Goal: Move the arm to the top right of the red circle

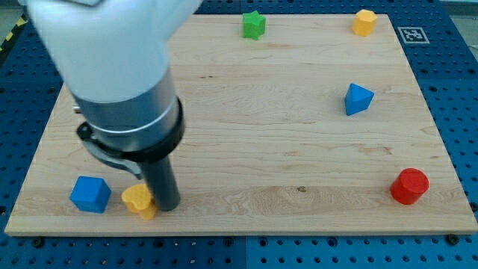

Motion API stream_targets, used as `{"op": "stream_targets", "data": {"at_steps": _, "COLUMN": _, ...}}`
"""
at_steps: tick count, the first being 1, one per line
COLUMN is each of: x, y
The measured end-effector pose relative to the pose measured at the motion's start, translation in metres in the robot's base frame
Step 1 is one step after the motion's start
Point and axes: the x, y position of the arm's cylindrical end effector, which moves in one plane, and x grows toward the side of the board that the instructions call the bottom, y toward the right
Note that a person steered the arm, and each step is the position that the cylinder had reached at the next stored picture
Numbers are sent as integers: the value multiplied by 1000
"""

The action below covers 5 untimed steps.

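Six blocks sit on the wooden board (246,134) in the camera view. Far from my tip (168,207), the red circle (409,186) rests near the board's corner at about four o'clock from the board's middle. My tip stands at about seven o'clock, touching the right side of a yellow block (139,199), with a blue cube (90,194) just beyond at its nine o'clock. A blue block (358,99) lies at two o'clock from centre, a green star (253,25) at twelve, a yellow hexagon (364,22) at one. No jaws exist; the arm ends in a plain rod.
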Motion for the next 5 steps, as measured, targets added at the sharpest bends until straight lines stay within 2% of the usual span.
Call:
{"op": "stream_targets", "data": {"at_steps": 1, "x": 0, "y": -14}}
{"op": "stream_targets", "data": {"at_steps": 2, "x": -21, "y": -8}}
{"op": "stream_targets", "data": {"at_steps": 3, "x": -75, "y": 47}}
{"op": "stream_targets", "data": {"at_steps": 5, "x": -92, "y": 225}}
